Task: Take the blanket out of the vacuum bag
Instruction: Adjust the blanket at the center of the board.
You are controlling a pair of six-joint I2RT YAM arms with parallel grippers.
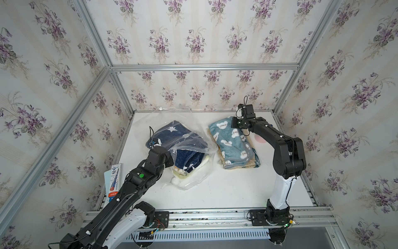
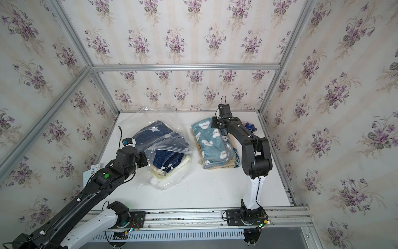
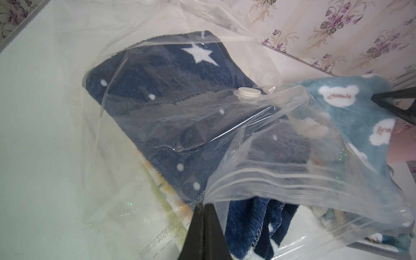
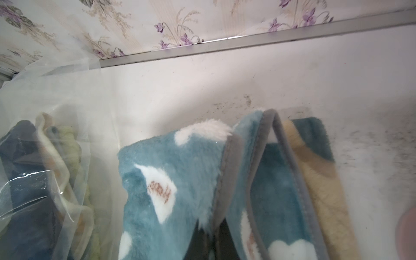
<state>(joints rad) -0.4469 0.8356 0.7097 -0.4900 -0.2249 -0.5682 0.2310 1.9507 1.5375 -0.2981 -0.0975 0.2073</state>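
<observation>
Floral-papered enclosure, white desk (image 1: 215,189). Two arms: left end effector (image 3: 203,210) pinched shut on the zip rim of the one vacuum bag (image 1: 195,141), mid-desk, navy star blanket (image 1: 172,133) inside. Right end effector (image 1: 235,126) clamped shut on the hem of one teal bear blanket (image 1: 230,144), lying just beside the bag.

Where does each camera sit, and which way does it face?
Top views: high in front, facing down at white table; both arms show.
Left wrist: faces transparent crinkly vacuum bag holding navy star-print blanket; left gripper pinches it.
Right wrist: faces teal bear-print blanket; right gripper barely shows.
All share bag, teal blanket.
</observation>
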